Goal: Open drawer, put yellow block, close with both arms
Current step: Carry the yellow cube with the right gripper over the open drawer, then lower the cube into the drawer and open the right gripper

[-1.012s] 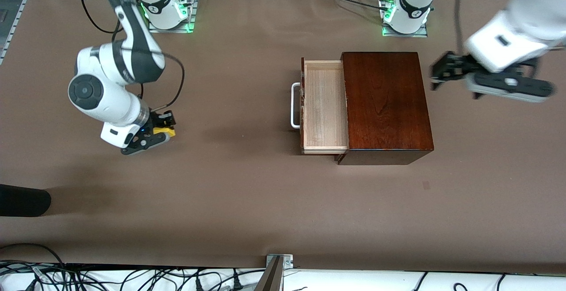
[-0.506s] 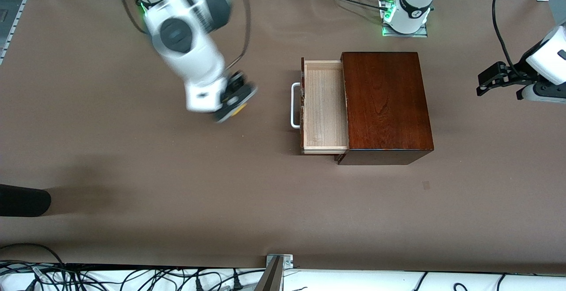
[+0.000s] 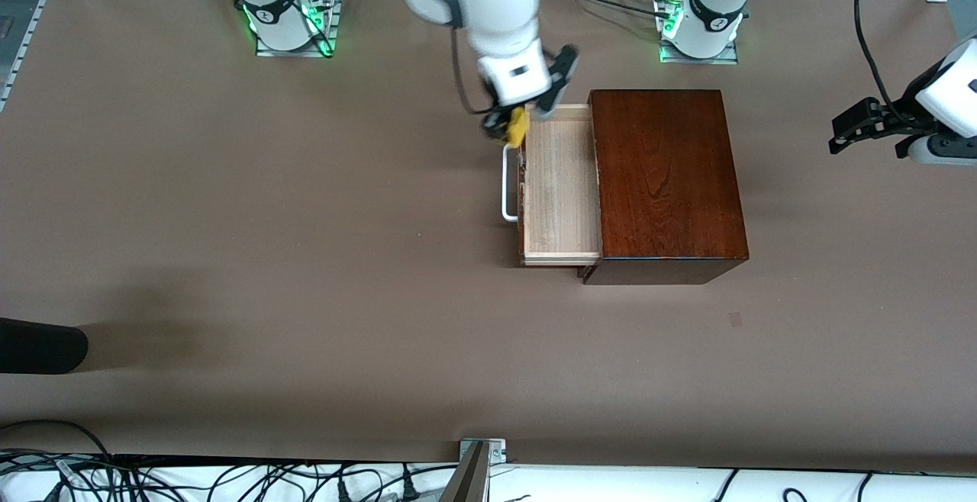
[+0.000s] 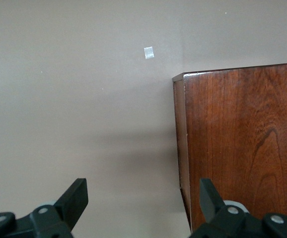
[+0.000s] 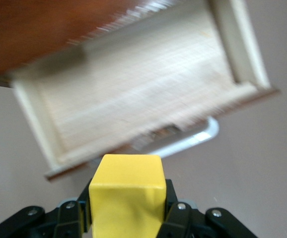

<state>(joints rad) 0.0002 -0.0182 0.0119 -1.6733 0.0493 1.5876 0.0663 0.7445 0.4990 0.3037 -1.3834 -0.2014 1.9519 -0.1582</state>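
From my station I see the right gripper (image 3: 510, 127) up in the air over the drawer's (image 3: 559, 181) front edge, at the corner closest to the robot bases, its fingers (image 5: 176, 210) pinching the yellow block (image 3: 517, 127). In the right wrist view the block fills the space between the pads, with the open tray and its white loop handle (image 3: 507, 181) spread out below it. The drawer is pulled out of the dark reddish-brown box (image 3: 665, 181) toward the right arm's end of the table, at the box's nine o'clock in the front view, showing its pale wood floor with nothing lying on it. The left gripper (image 3: 855, 127) hangs above bare table at the box's three o'clock, well apart from it, toward the left arm's end, and this arm waits. Its fingers (image 4: 73, 198) are spread wide with nothing between them; the left wrist view shows the table (image 3: 305, 258) and one corner of the box beneath.
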